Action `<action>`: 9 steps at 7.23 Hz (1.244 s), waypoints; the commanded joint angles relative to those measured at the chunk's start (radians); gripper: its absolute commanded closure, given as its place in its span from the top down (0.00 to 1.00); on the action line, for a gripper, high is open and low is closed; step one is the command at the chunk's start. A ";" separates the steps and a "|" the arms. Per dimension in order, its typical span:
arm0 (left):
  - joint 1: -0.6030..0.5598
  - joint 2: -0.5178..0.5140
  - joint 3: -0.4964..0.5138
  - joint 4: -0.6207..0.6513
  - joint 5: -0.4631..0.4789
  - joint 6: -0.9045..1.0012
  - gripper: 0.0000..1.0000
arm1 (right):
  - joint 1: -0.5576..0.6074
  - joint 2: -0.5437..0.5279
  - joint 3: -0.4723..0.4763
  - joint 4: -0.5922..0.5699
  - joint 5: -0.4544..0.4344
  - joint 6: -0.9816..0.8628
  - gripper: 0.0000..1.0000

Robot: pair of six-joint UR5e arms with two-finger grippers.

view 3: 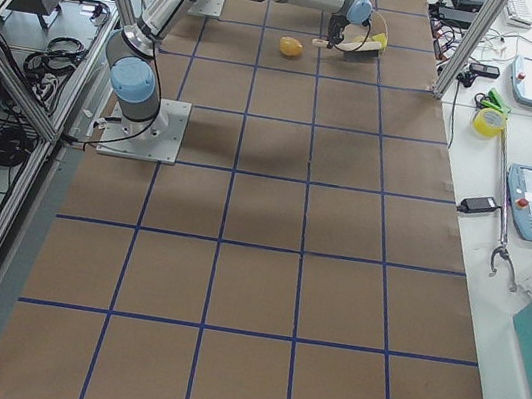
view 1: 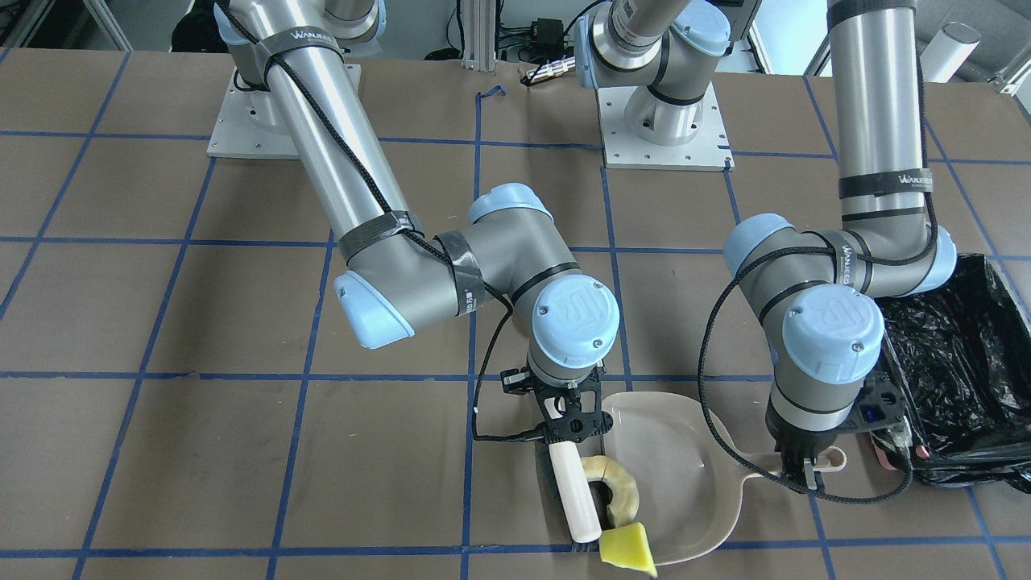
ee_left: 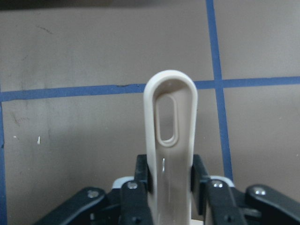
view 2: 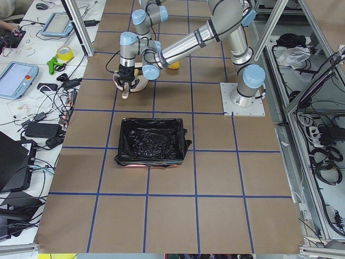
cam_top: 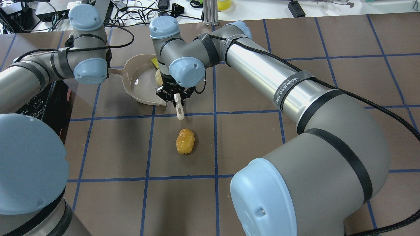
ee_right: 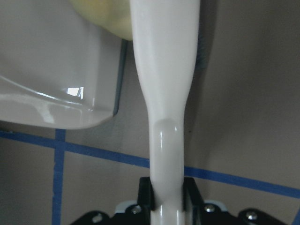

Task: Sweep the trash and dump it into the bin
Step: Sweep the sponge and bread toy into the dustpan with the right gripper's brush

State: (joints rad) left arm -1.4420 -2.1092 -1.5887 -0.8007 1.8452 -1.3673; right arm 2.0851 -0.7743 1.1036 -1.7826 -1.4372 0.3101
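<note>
Clamping tight, the left gripper [view 1: 805, 477] holds the dustpan [view 1: 685, 451] by its handle, the right gripper [view 1: 573, 428] the brush [view 1: 573, 493]. Crescent [view 1: 622, 485] and wedge [view 1: 627, 549] lie at the dustpan's lip; overhead, blob [cam_top: 185, 141] at brush's 6 o'clock.

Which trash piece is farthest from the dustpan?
The amber-orange blob, lying alone, well away from it; the cream crescent and yellow wedge are at the dustpan mouth.

Overhead, front views oppose, sharing the worktop [cam_top: 249, 137]. Side views distant. Wrist cameras close behind left end effector [ee_left: 171, 171], right end effector [ee_right: 167, 190].
</note>
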 commanded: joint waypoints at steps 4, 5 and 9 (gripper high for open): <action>0.000 0.005 -0.001 0.000 -0.001 0.001 0.00 | 0.006 0.000 -0.017 0.030 0.095 0.000 0.09; 0.000 0.008 -0.001 0.000 -0.001 0.002 0.00 | -0.028 -0.029 -0.022 0.137 0.098 -0.003 0.08; 0.002 0.061 -0.048 -0.023 -0.006 0.053 0.00 | -0.132 -0.230 0.040 0.386 -0.020 -0.017 0.10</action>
State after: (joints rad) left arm -1.4414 -2.0759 -1.6045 -0.8087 1.8395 -1.3396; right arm 1.9859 -0.9311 1.1076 -1.4839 -1.4008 0.2963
